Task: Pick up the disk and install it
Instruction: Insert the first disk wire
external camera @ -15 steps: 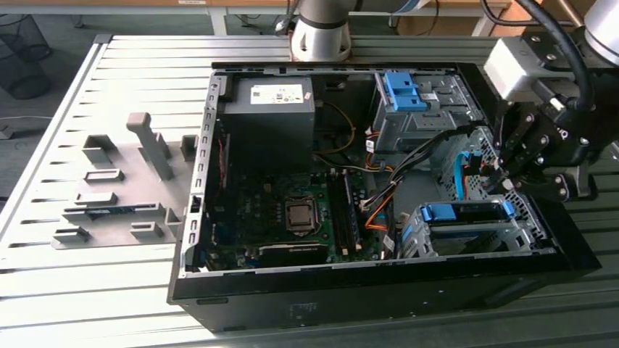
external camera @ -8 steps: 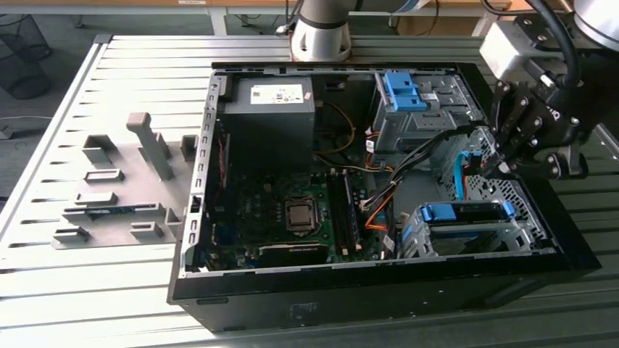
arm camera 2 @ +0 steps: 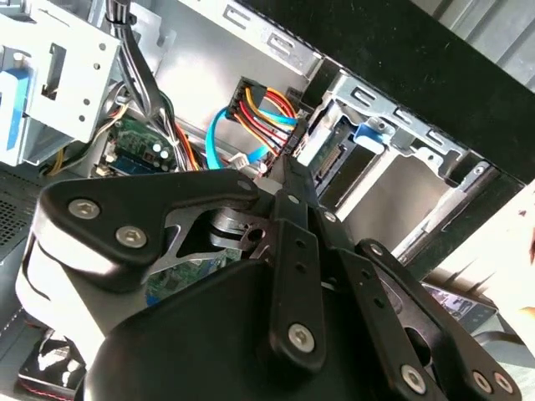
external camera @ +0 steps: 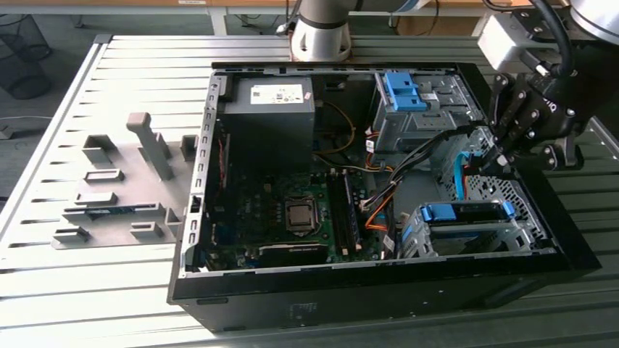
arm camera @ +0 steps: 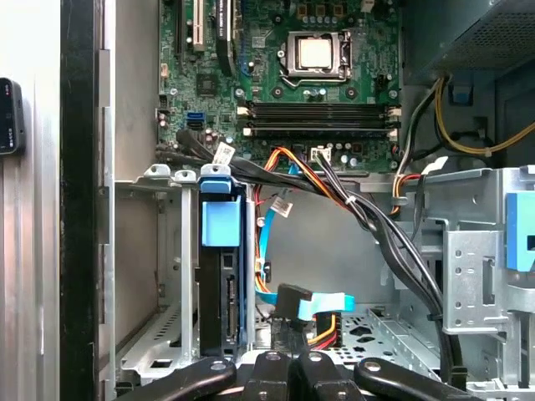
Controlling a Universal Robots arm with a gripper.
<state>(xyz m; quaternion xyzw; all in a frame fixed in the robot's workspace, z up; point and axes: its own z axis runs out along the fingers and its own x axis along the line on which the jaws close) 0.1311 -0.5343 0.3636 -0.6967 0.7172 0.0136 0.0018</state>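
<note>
Far on the exterior view's left, a slatted, ribbed metal tabletop, pale grey and matte. On it, one grey moulded fixture with blocky uprights and shallow rectangular pockets.

Next, one open black computer case, boxy, sheet-metal walls. Inside at the back, one big grey box with a white sticker. Below that, one green circuit board with a square silver socket – glossy, framed in dark metal. Across the middle, a loose bundle of orange, yellow, red and black wires, plus one flat light-blue cable.

Further right, two perforated silver steel cages: the far one carrying one all-blue plastic bracket, the near one by the case's front corner.

In that near cage sits the disk – seated on edge between the cage walls, blue plastic frame around a dark slab, square blue tab at its outer end. Same disk visible in the exterior view, slotted into the near cage.

Above the case's right side hangs one black gripper, angular and bolted. Fingers brought together, holding a black cable connector; apart from the disk, close above the cables.
</note>
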